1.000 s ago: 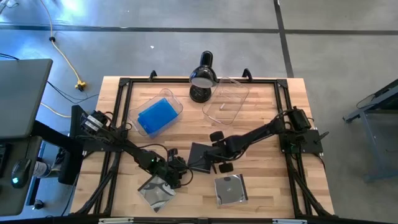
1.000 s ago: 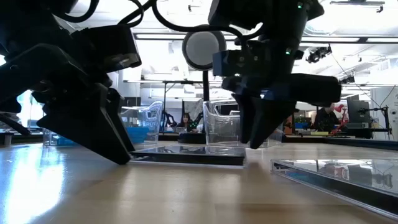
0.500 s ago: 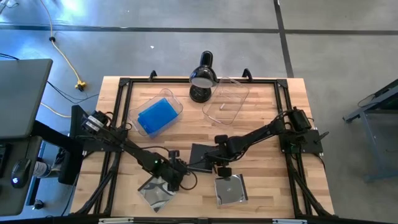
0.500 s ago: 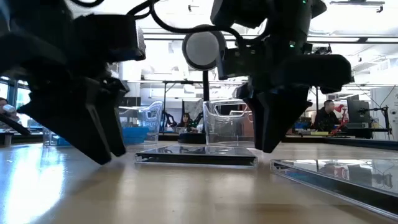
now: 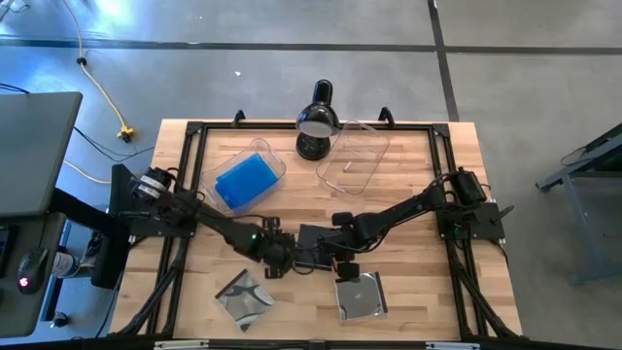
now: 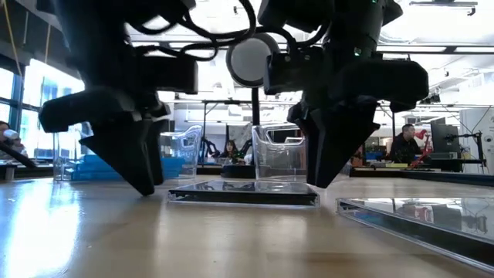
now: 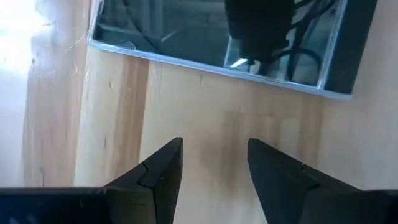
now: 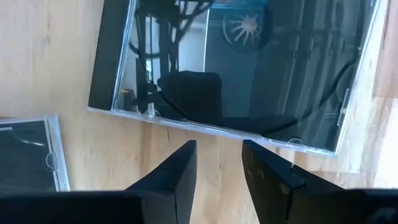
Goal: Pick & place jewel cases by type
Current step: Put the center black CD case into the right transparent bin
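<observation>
A dark grey jewel case [image 5: 313, 243] lies flat on the table's middle, also in the low view [image 6: 243, 193]. My left gripper [image 5: 277, 255] is open just left of it, and in its wrist view [image 7: 214, 155] the case [image 7: 217, 37] lies ahead of the fingertips. My right gripper [image 5: 340, 257] is open at the middle of the case's right side, its fingertips [image 8: 217, 155] just short of the case's edge [image 8: 236, 81]. Two clear cases with silvery discs lie flat near the front edge [image 5: 243, 297] [image 5: 360, 295]. Blue cases [image 5: 243, 181] lie in a clear tub.
An empty clear tub [image 5: 355, 156] and a black desk lamp [image 5: 316, 122] stand toward the far edge. The tub with the blue cases [image 5: 272, 165] sits far left. Black frame rails [image 5: 185, 194] run along the table's sides. Bare wood shows at the right [image 5: 408, 282].
My left gripper has moved off the near-left clear case, toward the far edge and the dark case, and that clear case now shows whole. The dark case has slid a little toward the table's right. My right gripper has stayed by the case's right side.
</observation>
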`<state>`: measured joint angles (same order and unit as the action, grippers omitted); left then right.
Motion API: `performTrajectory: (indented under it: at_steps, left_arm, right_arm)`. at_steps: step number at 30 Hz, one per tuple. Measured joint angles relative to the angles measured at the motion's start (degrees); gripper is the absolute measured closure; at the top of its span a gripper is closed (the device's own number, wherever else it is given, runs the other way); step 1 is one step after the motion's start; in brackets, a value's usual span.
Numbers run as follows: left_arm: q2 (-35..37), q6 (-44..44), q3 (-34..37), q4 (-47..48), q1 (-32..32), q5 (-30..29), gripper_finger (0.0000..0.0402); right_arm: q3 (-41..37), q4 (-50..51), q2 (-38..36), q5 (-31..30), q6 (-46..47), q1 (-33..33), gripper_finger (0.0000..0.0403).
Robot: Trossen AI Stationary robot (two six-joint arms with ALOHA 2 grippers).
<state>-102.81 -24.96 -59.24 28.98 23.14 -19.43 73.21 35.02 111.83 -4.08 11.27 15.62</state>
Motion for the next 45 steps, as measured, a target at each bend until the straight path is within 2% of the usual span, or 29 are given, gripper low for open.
performTrajectory:
  at_steps: [8,11,15,17,21,23,31,37,45]
  left_arm:
    - [0.31,9.61,1.88,-4.98,-1.71,0.79,0.0228]
    - [0.23,8.56,1.9,-5.78,-1.74,0.66,0.0228]
    - [0.16,5.29,1.95,-6.68,-1.6,1.02,0.0228]
    - [0.12,5.62,1.96,-6.94,-0.86,0.78,0.0229]
    - [-0.04,7.14,2.01,-7.01,0.27,-3.34,0.0247]
    - [-0.06,6.76,2.01,-6.96,0.12,-3.16,0.026]
    - [-0.06,5.56,2.06,-8.98,-0.26,-0.84,0.0293]
    - [-1.1,5.73,1.82,-8.68,-2.82,0.33,0.0295]
    - [-3.49,11.19,2.09,-17.75,-4.75,0.43,0.0296]
  right_arm:
    - [0.24,0.04,1.2,1.07,-0.31,-0.87,0.0279]
    - [0.24,0.14,1.4,-0.27,-0.05,-0.87,0.0279]
    - [0.08,1.86,0.89,-5.92,3.0,-0.88,0.0279]
    - [0.0,3.48,0.29,-5.24,3.62,-0.91,0.0279]
    - [0.0,4.99,-0.48,-1.85,5.76,-0.63,0.0279]
    - [-0.02,5.17,-0.45,-0.92,6.28,-0.55,0.0279]
    - [-0.02,4.37,0.0,-3.74,6.28,-1.33,0.0279]
    - [-3.74,0.15,0.08,-1.52,6.71,-1.75,0.0279]
    - [-7.58,-7.97,-0.18,-1.79,6.18,-1.68,0.0279]
